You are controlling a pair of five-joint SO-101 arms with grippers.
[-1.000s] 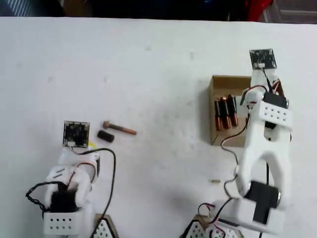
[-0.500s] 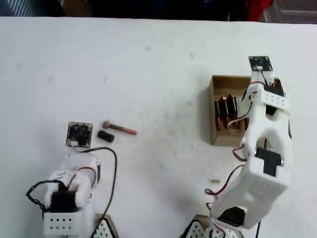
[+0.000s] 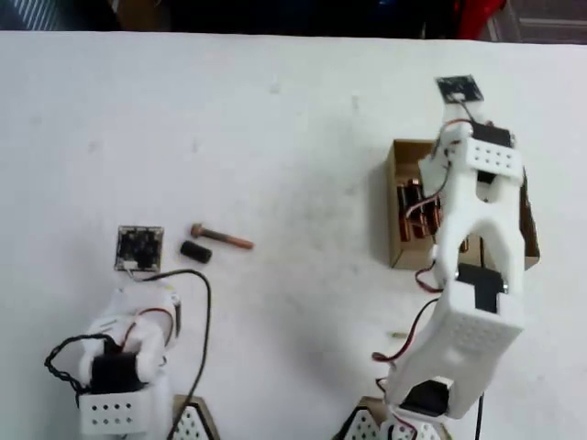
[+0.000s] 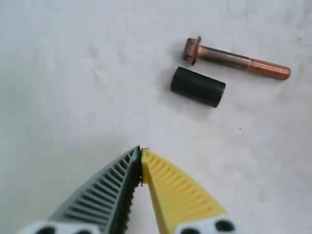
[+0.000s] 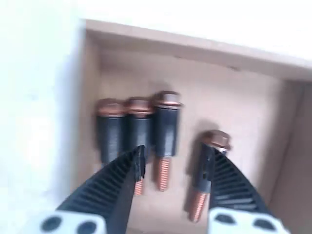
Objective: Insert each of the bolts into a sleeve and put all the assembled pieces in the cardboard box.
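1. Right gripper: jaws spread, holding nothing, poised over the cardboard box; judged a depositing position.
2. Inside the box: three assembled pieces side by side, with a fourth piece just beside them.
3. Left gripper: closed, empty, well apart from the box.
4. The bolt and sleeve lie unassembled on the counter near it; judged the remaining work.

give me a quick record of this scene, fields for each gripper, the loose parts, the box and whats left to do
left gripper: shut, empty, above the table, short of the loose parts
right gripper: open, above the cardboard box
bolt: copper-coloured, lying flat on the table, no sleeve on it
sleeve: black, lying beside the bolt, not on it
assembled pieces: four in the box, three side by side, one set apart
left to do: sleeve the last bolt and put it in the box
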